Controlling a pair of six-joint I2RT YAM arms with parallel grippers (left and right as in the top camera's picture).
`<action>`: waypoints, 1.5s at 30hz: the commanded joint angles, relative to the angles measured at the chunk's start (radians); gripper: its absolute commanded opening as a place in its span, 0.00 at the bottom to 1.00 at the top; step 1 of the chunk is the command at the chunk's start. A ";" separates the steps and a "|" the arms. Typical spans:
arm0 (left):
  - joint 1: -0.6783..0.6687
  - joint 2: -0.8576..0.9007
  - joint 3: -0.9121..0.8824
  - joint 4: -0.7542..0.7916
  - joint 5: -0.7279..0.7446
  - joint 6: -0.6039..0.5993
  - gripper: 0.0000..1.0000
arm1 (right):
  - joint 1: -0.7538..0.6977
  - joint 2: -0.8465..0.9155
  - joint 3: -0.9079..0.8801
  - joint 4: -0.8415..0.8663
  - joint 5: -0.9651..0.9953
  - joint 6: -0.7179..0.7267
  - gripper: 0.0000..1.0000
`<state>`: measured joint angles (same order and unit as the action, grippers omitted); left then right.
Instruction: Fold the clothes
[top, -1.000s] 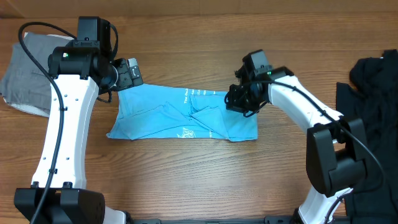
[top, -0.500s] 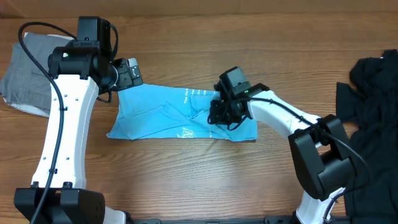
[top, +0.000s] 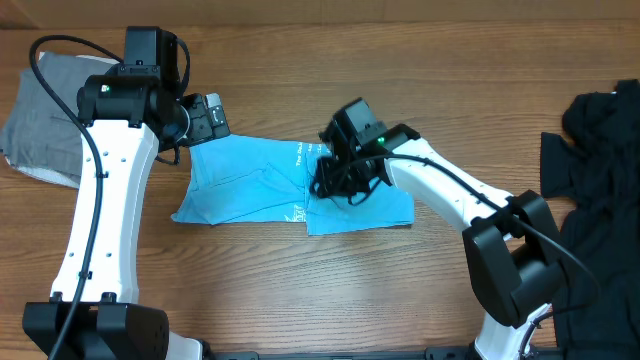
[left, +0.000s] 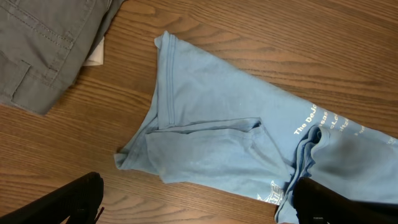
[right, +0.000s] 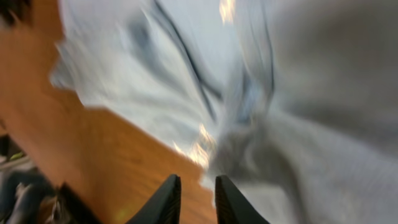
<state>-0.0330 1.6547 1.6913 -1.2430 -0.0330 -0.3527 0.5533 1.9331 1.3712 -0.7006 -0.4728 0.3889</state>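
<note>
Overhead: light blue T-shirt (top: 250, 185), folded into a long band, small white text up, middle of the desk (top: 300, 300); left hand (top: 208, 118) above its far-left corner, clear of it; right hand (top: 340, 180) just above its middle folds; grey garment (top: 40, 120) at far-left corner, black clothes (top: 600, 150) at right edge. Left wrist: fingers spread wide, holding nothing, shirt sleeve below. Right wrist: blurred; fingertips (right: 166, 196) narrowly parted over the cloth's edge, nothing seen between them
</note>
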 joint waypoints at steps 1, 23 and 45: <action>-0.001 0.007 0.010 -0.002 0.008 -0.007 1.00 | 0.059 -0.035 0.037 0.058 0.253 0.069 0.26; -0.001 0.007 0.010 -0.002 0.008 -0.007 1.00 | 0.130 0.141 0.039 0.288 0.577 0.076 0.13; -0.001 0.007 0.010 -0.002 0.008 -0.007 1.00 | -0.046 -0.036 0.214 -0.147 0.387 0.056 0.14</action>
<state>-0.0330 1.6547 1.6913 -1.2430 -0.0334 -0.3527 0.6128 2.0350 1.5284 -0.7868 0.0078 0.4271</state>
